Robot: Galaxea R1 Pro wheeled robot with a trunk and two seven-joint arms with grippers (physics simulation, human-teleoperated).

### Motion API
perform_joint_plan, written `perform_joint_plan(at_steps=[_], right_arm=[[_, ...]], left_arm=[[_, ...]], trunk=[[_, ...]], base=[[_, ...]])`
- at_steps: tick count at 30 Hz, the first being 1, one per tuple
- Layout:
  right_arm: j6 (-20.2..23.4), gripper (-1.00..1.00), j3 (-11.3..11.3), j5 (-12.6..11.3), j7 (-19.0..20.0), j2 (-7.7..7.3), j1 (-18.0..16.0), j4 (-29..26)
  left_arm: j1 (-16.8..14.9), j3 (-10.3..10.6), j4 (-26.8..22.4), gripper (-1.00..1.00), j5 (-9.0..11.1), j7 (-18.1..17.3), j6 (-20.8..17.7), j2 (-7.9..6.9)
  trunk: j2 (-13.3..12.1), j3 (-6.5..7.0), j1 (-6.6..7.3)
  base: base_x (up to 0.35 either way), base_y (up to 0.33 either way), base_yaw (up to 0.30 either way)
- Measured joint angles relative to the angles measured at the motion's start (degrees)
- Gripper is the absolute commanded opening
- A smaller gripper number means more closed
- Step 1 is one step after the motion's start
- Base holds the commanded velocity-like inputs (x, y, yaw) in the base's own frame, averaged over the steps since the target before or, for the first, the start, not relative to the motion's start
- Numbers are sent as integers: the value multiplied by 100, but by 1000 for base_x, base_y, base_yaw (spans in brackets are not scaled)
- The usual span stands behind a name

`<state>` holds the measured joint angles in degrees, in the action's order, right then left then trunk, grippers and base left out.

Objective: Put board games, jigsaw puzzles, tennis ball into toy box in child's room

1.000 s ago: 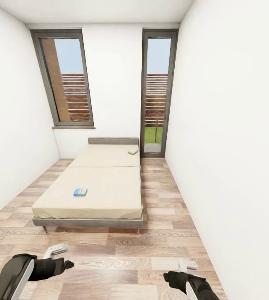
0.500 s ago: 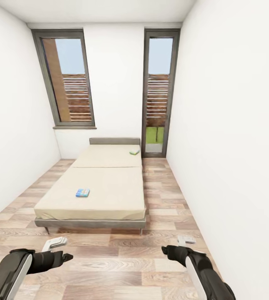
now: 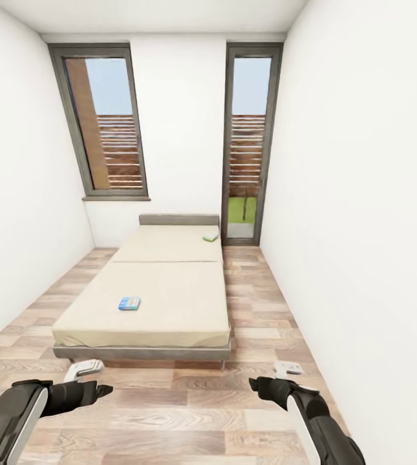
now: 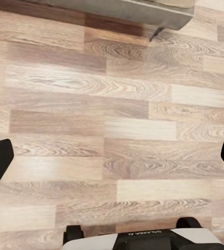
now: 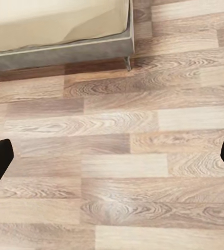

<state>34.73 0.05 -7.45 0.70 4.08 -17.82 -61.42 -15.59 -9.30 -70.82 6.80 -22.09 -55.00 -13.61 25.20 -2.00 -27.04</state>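
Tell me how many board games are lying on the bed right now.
2. One blue board game lies on the bed near its foot, toward the left side. A pale green board game lies by the headboard at the right corner. None looks hidden.

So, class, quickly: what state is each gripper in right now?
Left gripper: open, holding nothing, above the floor.
Right gripper: open, holding nothing, above the floor.

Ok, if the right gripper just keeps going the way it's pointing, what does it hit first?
Most likely the wood-plank floor: the right gripper, open and empty, looks down at bare planks. The bed's grey frame and leg lie further ahead. Depth is hard to judge.
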Motion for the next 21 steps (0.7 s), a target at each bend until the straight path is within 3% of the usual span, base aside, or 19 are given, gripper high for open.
perform_joint_plan(at_steps=[6, 14, 21], right_arm=[[-2, 100, -8, 0, -3, 95, -4, -10], [-3, 100, -5, -6, -4, 135, -5, -13], [-13, 100, -4, -8, -4, 141, -4, -11]], left_arm=[[-1, -3, -36, 100, 0, -26, -5, 0], [-1, -57, -50, 100, -2, -38, -6, -3], [0, -116, -57, 100, -2, -39, -40, 0]], trunk=[[0, 6, 0], [0, 52, 0], [-1, 70, -2]], base=[[284, 170, -51], [266, 209, -181], [98, 302, -58]])
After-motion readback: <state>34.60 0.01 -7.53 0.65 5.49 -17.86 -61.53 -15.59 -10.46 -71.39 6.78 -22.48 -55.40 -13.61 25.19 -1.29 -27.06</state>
